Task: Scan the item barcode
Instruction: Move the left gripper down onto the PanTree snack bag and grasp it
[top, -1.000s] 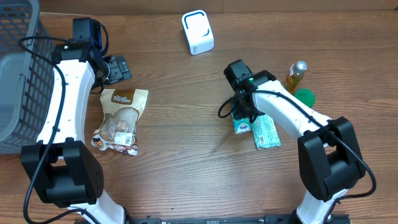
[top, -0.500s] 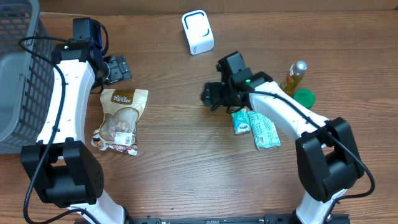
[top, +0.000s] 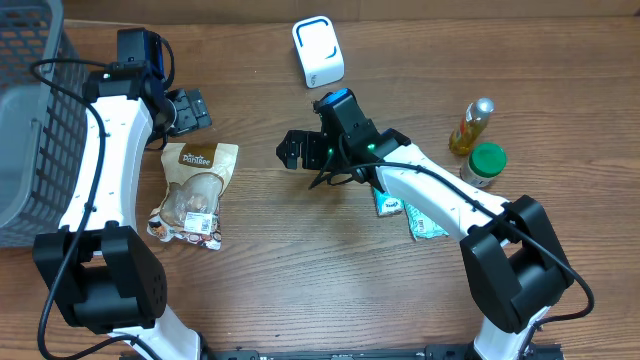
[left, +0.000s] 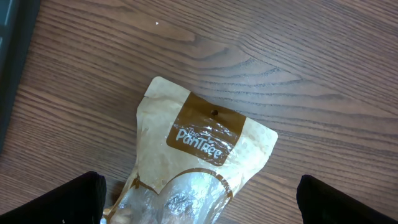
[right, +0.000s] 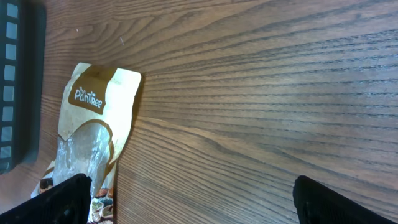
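A grey mesh basket (top: 22, 120) stands at the left edge of the brown wood-grain table (top: 260, 270). Beside it the left gripper (top: 188, 108) hovers, jaws spread wide, just beyond the snack pouch (top: 193, 190), which lies flat left of centre. A white scanner (top: 318, 52) sits at the far edge. The right gripper (top: 292, 152) hangs mid-table, jaws spread and empty. Green packets (top: 418, 208), a bottle (top: 474, 124) and a green-lidded jar (top: 486, 163) lie on the right.
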